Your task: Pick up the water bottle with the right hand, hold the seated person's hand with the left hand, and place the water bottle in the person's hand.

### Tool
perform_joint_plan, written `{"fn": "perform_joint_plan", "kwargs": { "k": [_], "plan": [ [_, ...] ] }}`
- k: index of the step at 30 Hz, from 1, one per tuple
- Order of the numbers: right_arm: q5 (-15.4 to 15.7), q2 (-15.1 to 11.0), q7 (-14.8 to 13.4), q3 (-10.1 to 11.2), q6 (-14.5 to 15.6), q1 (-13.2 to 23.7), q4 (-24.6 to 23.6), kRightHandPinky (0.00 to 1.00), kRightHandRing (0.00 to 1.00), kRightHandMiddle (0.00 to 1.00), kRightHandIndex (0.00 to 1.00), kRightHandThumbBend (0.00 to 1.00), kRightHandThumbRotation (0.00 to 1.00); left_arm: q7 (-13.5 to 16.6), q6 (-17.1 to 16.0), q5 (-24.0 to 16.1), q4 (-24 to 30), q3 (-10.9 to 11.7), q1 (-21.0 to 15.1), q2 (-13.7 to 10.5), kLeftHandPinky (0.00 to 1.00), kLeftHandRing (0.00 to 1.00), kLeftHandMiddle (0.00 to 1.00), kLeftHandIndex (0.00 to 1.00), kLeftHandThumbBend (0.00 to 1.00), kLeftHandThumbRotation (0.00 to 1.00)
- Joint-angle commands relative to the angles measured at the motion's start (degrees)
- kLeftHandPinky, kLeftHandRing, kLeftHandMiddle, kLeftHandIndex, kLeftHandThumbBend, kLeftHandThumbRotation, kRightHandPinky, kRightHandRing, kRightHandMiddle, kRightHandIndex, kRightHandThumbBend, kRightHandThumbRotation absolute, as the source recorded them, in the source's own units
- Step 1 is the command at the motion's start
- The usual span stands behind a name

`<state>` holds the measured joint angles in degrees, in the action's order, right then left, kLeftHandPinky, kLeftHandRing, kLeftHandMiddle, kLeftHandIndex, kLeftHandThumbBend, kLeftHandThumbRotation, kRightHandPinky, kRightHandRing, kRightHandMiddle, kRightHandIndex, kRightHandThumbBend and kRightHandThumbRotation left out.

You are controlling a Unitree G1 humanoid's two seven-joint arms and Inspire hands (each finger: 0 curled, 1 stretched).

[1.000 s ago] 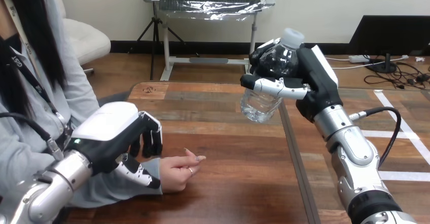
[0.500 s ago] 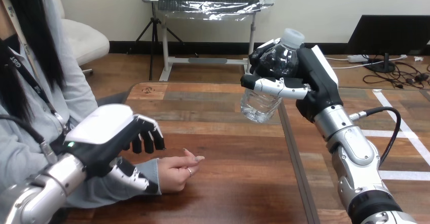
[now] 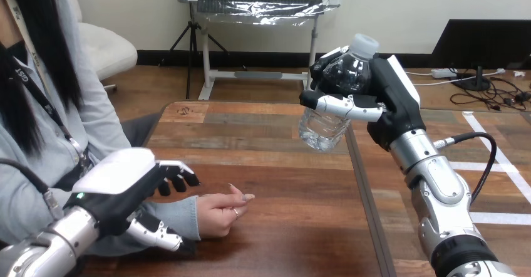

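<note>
Two hands are working: the right hand [image 3: 391,101] is clasping the clear water bottle [image 3: 322,130] round its shoulder, high above the bench [image 3: 282,164], its thin, likely slippery plastic calling for gentle pressure, while the left hand [image 3: 125,183] is hovering open-fingered over the wrist of the person's hand [image 3: 219,213].

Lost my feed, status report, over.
Right robot hand shut on bottle, high above table. Left robot hand open over person's wrist. Person's hand resting on table. Nothing between.

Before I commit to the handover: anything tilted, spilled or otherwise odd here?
No spill or damage. The water bottle leans, capped, in the right robot hand above the table. The person's hand lies curled on its side, not opened to receive, and the left robot hand is open over the sleeve.
</note>
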<state>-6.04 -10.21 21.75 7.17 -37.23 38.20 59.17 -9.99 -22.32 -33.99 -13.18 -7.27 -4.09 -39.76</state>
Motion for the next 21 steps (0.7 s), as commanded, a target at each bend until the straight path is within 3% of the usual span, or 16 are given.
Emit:
{"fn": "perform_joint_plan", "kwargs": {
  "k": [1, 21],
  "plan": [
    [-1.4, -1.0, 0.1, 1.5, -2.0, 3.2, -2.1, 0.29, 0.35, 0.44, 0.46, 0.79, 0.0, -0.2, 2.0, -0.3, 2.7, 1.0, -1.2, -1.0, 0.65, 0.73, 0.79, 0.81, 1.0, 0.39],
    [-3.6, -1.9, 2.4, 2.3, -1.3, 2.2, -4.6, 0.29, 0.35, 0.44, 0.46, 0.79, 0.0, 0.4, 3.5, -1.1, -0.7, -0.1, -0.9, -1.1, 0.7, 0.78, 0.83, 0.86, 1.0, 0.35]
  ]
}}
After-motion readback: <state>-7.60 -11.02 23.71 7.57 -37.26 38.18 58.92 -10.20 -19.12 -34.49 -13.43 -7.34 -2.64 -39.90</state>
